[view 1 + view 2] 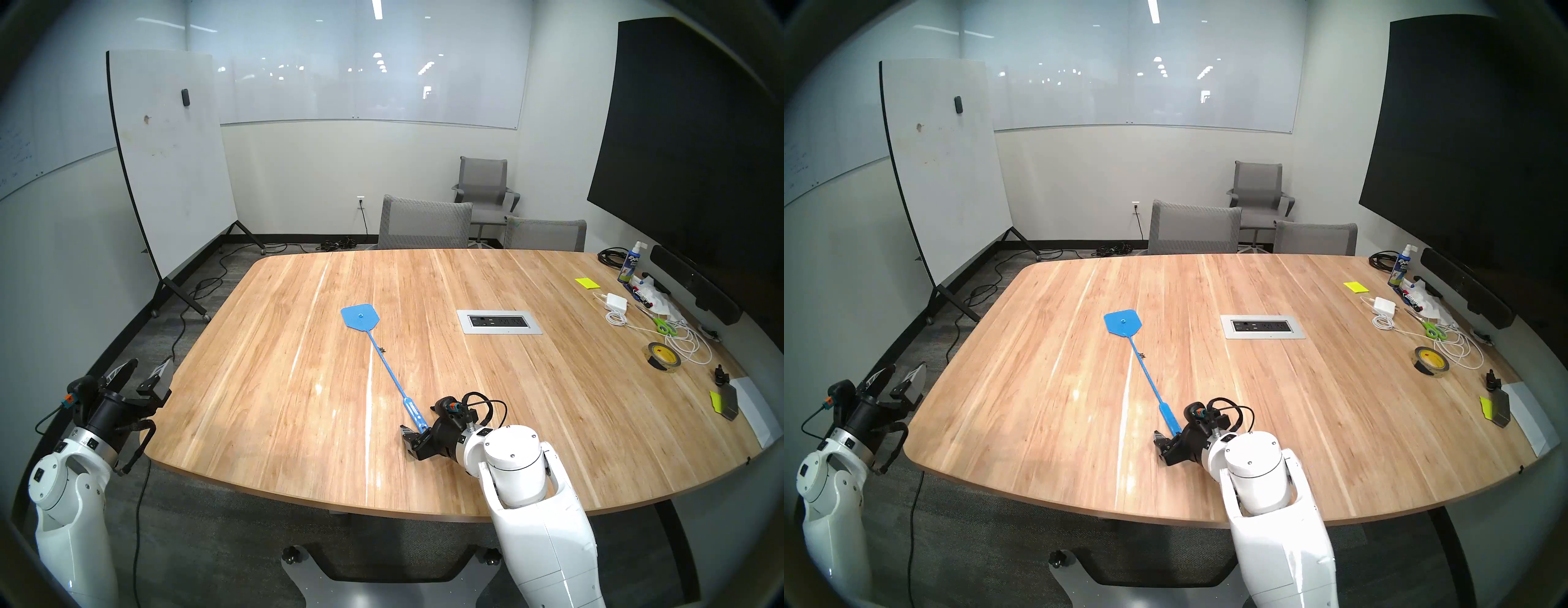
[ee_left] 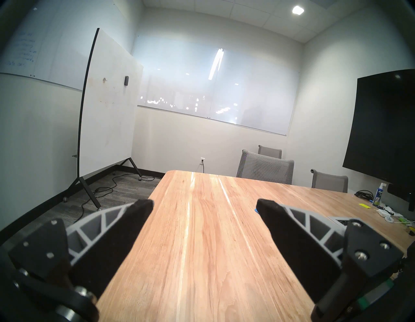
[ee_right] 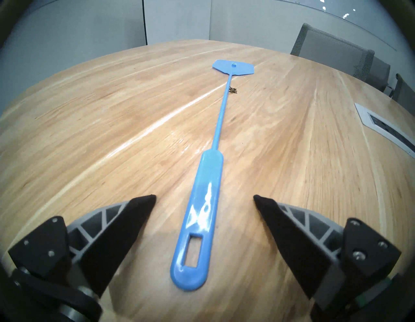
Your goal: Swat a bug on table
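Head left view: a wooden table (image 1: 488,382) fills the middle. The right gripper (image 1: 413,439) sits low over its near edge, fingers spread, nothing held. The handle end of a blue swatter (image 1: 392,375) reaches right up to the fingers; from here it is unclear whether they touch it. The swatter lies flat, its head far beyond the fingers. The bug (image 1: 383,350), a tiny dark speck, lies just beside the thin shaft, past the fingers and closer to the head. The left gripper (image 1: 142,373) hangs off the table's left edge, fingers spread and empty.

Head right view: much the same. The right gripper (image 1: 1166,446) is spread at the handle end of the swatter (image 1: 1149,382). The bug (image 1: 1143,355) is against the shaft, well ahead of the fingers. The left gripper (image 1: 896,380) is spread wide beside the table (image 1: 1250,403).

Left wrist view: the two fingers (image 2: 125,227) stand wide apart, with only bare table (image 2: 202,247) between them.

Right wrist view: the fingers (image 3: 125,215) are wide apart, one on each side of the handle, with gaps on both sides. The swatter (image 3: 202,213) runs straight away between them along the table (image 3: 89,135). The bug (image 3: 233,90) lies far ahead of the fingertips, just right of the shaft, short of the head.
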Robot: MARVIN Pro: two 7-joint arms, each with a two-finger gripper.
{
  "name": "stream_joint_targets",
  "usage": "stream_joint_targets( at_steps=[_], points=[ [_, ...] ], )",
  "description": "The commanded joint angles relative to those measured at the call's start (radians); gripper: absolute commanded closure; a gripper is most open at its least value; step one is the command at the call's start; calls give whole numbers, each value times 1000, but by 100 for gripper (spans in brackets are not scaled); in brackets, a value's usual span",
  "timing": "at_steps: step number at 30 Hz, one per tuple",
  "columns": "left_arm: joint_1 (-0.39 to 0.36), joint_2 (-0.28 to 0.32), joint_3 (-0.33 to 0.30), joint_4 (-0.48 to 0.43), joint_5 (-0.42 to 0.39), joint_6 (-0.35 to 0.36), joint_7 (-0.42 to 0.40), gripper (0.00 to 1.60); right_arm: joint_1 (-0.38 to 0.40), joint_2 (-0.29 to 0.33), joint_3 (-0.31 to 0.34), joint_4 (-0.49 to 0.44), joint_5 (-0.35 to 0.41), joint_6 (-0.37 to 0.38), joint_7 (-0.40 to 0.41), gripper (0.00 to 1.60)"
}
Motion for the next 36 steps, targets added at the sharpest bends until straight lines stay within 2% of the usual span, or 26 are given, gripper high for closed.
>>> stream_joint_targets(
  at_steps=[1,2,3,4,5,13,36],
  points=[
    [2,1,-5,-17,-1,1,1,0,27,-3,0,-9,4,18,12,40],
    [1,0,-5,-17,-1,1,1,0,27,-3,0,-11,3,21,13,82],
    [1,0,-5,-17,-1,2,1,0,27,-2,0,-12,2,23,14,112],
    [1,0,-5,-17,0,2,1,0,25,-2,1,-14,3,27,17,132],
    [1,0,-5,-17,0,2,0,0,24,-3,2,-17,4,30,19,160],
    [0,-1,-6,-17,1,3,-1,0,-4,-1,14,-51,15,36,39,160],
    [-3,-5,-8,-17,5,5,-4,0,-109,49,189,-132,75,-21,90,160]
  ],
)
